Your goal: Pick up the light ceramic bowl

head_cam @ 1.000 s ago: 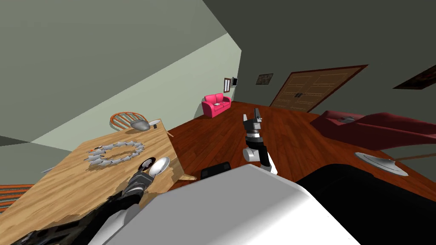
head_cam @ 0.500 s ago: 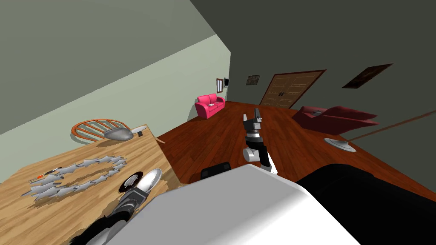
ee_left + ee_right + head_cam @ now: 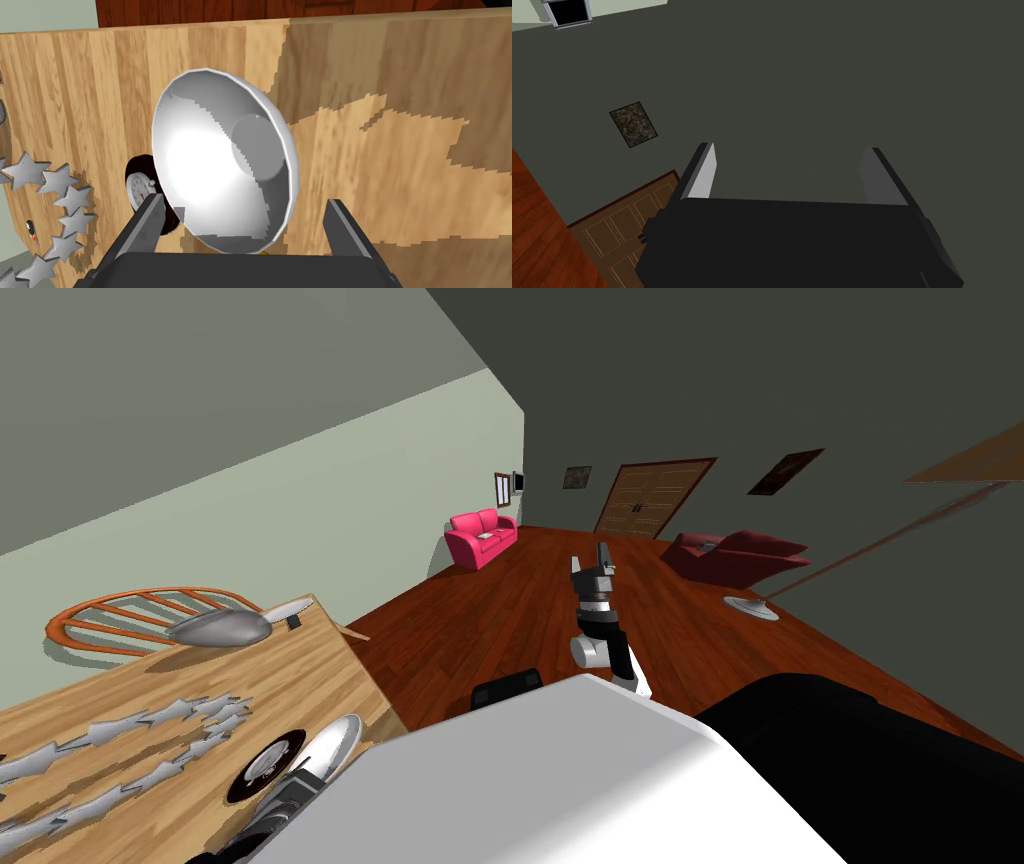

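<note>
The light bowl [image 3: 220, 165] stands steeply tilted on its rim on the wooden table [image 3: 400, 150], its hollow facing my left gripper [image 3: 245, 205]. That gripper is open and the bowl sits between its fingers. One finger [image 3: 150, 215] meets the bowl's rim; the other is apart from it. In the head view the bowl [image 3: 330, 750] lies near the table's [image 3: 300, 678] corner with my left gripper [image 3: 295, 783] just behind it. My right gripper [image 3: 592, 558] is held up over the floor, open [image 3: 789, 150] and empty.
A small dark-rimmed clock [image 3: 137, 187] lies right beside the bowl, also in the head view [image 3: 265, 768]. A ring of silver stars [image 3: 130, 743] and a grey domed object [image 3: 220, 630] are farther along the table. A wooden chair [image 3: 140, 613] stands behind it.
My view has swung to the right, so the table has slid left and closer. The left gripper has stayed at the tilted bowl. The right arm holds its pose.
</note>
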Robot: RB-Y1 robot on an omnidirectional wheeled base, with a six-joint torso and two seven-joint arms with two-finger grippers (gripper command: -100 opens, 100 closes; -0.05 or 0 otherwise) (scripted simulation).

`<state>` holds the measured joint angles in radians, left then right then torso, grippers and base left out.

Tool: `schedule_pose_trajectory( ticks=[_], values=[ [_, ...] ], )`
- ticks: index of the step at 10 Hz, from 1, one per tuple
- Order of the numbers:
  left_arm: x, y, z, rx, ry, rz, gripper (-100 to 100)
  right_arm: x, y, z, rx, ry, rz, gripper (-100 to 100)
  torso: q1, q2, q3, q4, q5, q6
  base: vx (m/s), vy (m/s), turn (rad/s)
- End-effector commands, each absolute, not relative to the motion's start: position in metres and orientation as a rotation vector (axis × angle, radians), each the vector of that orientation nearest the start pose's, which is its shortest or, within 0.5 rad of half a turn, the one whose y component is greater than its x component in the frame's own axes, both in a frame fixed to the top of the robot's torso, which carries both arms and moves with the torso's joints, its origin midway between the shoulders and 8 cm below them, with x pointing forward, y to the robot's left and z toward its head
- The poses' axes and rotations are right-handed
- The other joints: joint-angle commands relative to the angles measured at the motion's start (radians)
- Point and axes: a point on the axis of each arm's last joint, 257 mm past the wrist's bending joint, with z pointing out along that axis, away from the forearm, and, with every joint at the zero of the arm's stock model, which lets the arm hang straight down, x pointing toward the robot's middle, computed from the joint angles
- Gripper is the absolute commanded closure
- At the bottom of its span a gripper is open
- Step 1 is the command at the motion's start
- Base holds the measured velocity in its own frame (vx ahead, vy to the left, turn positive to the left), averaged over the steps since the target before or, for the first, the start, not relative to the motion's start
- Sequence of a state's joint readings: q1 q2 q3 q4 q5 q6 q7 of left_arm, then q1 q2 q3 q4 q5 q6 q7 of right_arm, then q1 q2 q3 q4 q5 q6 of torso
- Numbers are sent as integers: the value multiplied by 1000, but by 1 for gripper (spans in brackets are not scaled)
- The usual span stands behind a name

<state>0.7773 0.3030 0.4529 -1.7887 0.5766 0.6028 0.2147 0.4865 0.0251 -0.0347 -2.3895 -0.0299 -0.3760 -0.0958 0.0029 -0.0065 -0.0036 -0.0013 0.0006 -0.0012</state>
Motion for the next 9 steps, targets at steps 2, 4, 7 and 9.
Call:
schedule_pose_trajectory(
  ticks=[2, 4, 7, 9],
  values=[
    [93, 551, -441, -2440, 900, -355, -100, 339, -293, 54, 725, 544, 1381, 0, -1, 0, 0, 0, 0, 0, 57, 23, -159],
    [68, 543, -456, -2513, 882, -310, -100, 339, -293, 54, 725, 544, 1381, 0, -1, 1, 0, 0, 0, 0, 47, 20, -99],
    [87, 542, -459, -2483, 906, -330, -100, 339, -293, 54, 725, 544, 1381, 0, -3, 3, 2, 1, -1, 0, 6, 11, 30],
    [98, 538, -465, -2476, 925, -337, -100, 339, -293, 54, 725, 544, 1381, 0, -1, 4, 2, 1, 0, -1, 3, 34, 95]
  ],
)
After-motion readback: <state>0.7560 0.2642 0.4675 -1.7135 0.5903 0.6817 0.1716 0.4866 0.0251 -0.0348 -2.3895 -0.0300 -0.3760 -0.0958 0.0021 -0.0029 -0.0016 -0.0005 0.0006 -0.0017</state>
